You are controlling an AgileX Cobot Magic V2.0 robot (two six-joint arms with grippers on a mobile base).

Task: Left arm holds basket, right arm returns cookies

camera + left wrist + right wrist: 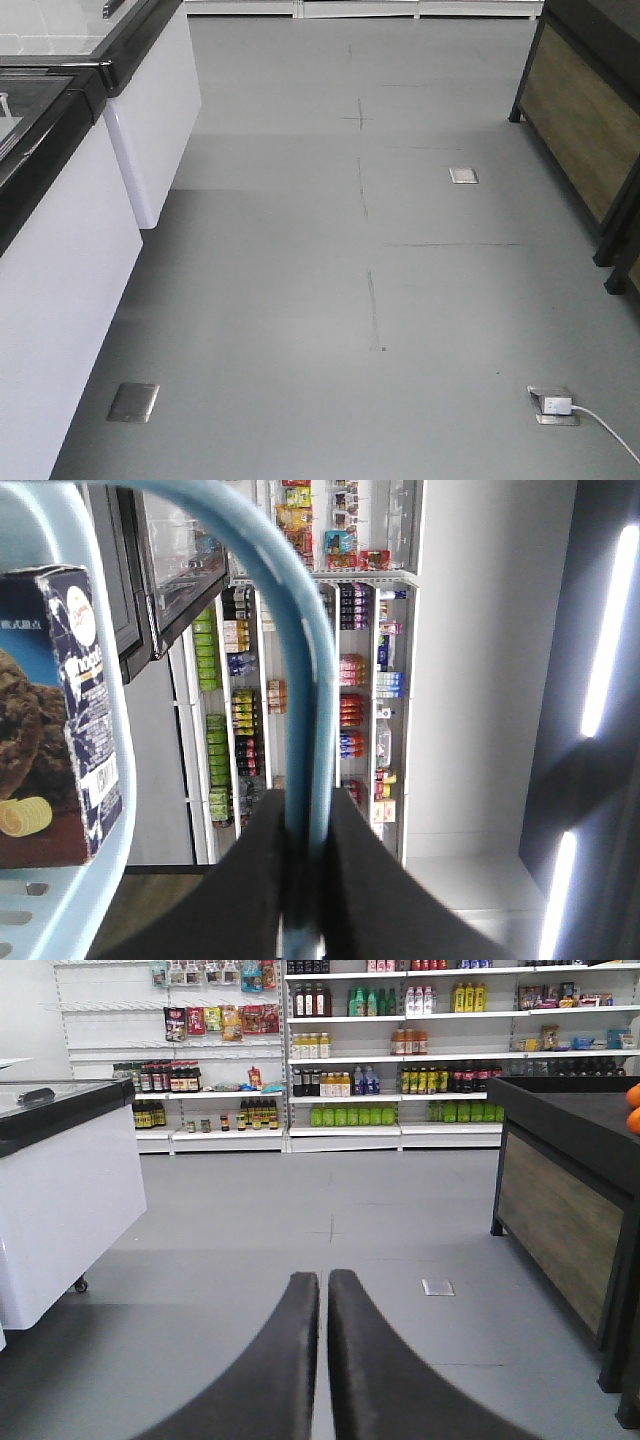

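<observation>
Your left tool [305, 825] is clamped on the arched handle [290, 670] of the basket [45, 905], with a dark finger pressed to each side of the blue bar, which climbs from the grip toward eleven o'clock. That is a hold on a narrow, rounded bar, so the basket can pivot or slide in it if you swing the arm or the base jolts. At nine o'clock from that tool the cookies [50, 720] sit in the basket, the box just inside the rim. A tilt toward that side could, I judge, spill it over the edge. Your right tool [323, 1282] has its fingers pressed together on nothing and faces open floor, with the shelves [400, 1060] at twelve o'clock, the freezer [60, 1180] at nine and the dark wooden stand [560, 1210] at three. It must part its fingers before going for the box, or it will only shove it. Reaching in past the handle arch also risks knocking the bar askew in the left tool. The return looks not yet begun.
</observation>
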